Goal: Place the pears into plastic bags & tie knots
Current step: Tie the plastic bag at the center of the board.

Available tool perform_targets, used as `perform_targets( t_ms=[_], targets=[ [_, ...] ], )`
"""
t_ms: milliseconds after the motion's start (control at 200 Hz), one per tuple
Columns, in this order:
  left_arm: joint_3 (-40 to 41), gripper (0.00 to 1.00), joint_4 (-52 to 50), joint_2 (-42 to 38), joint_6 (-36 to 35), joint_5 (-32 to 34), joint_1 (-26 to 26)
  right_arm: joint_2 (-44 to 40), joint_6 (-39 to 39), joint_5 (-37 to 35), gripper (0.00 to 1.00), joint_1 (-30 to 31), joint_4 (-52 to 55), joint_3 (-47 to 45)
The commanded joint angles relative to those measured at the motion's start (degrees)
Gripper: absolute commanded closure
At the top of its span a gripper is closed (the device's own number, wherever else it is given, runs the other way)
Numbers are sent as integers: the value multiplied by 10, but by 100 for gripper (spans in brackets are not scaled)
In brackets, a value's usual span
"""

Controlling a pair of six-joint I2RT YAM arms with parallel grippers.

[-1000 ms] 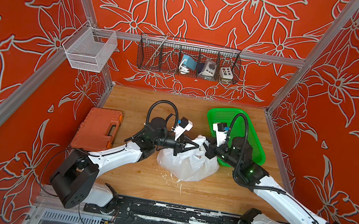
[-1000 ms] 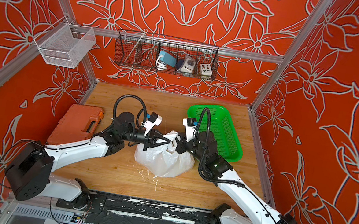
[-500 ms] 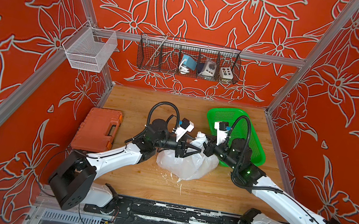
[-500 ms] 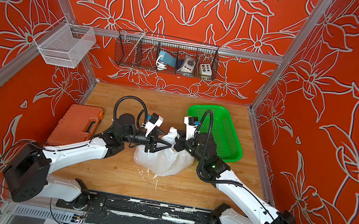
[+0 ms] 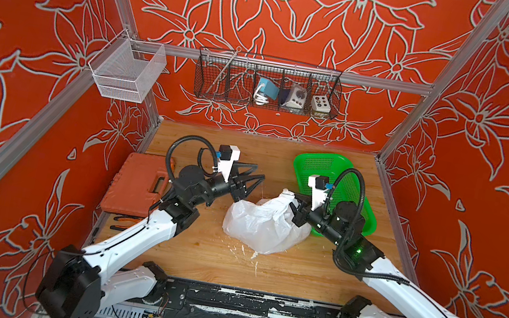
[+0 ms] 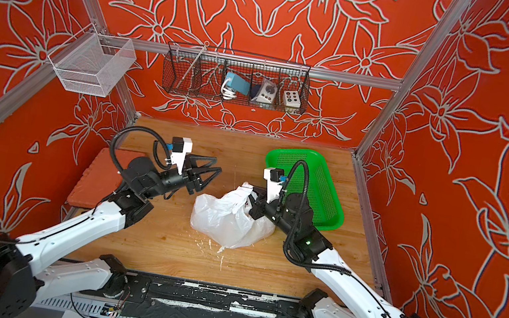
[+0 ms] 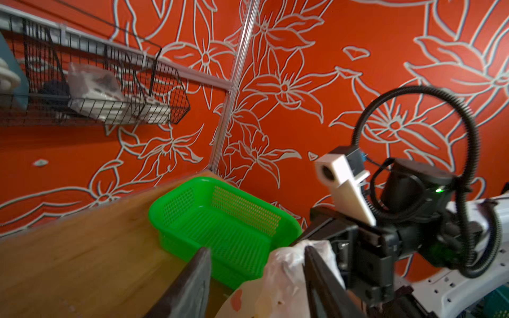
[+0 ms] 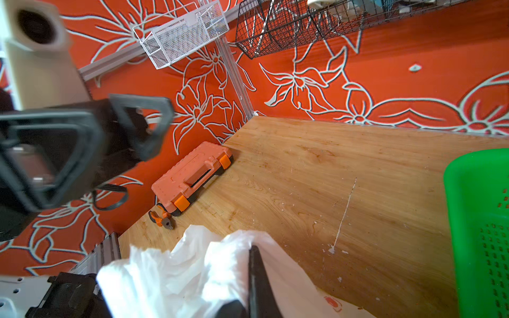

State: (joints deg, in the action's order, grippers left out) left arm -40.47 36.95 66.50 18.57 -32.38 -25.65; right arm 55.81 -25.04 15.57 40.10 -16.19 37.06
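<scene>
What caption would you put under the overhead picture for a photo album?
The right gripper pinches the top of a white plastic bag while the open left gripper hovers nearby.

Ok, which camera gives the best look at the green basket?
The left wrist view: the green basket shows nearly whole, inside included. In both top views the right arm covers part of it. The right wrist view catches only one edge.

White translucent bag — crumpled, bulging — slumps on the wooden table, top bunched.
</scene>
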Motion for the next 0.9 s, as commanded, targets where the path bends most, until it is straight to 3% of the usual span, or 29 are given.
perform_targets(
  t_ms=[0,105,175,325,576,701,896],
  targets=[
    [-16,54,14,46,9,-86,2,-1,-5,12,100,-2,-25,-9],
    [-12,63,49,70,32,-154,-4,2,-7,8,100,-5,-35,-8],
    [5,66,65,58,37,-164,-24,6,-5,8,100,-6,-37,-4],
    [41,71,60,30,25,-132,-78,20,-4,16,100,-19,-49,4],
    [66,73,72,39,20,-59,-142,60,-46,86,100,-50,-103,18],
    [69,72,71,51,17,-18,-152,59,-54,108,100,-55,-104,14],
    [59,71,56,71,11,-8,-152,48,-84,153,100,-65,-123,3]
  ],
)
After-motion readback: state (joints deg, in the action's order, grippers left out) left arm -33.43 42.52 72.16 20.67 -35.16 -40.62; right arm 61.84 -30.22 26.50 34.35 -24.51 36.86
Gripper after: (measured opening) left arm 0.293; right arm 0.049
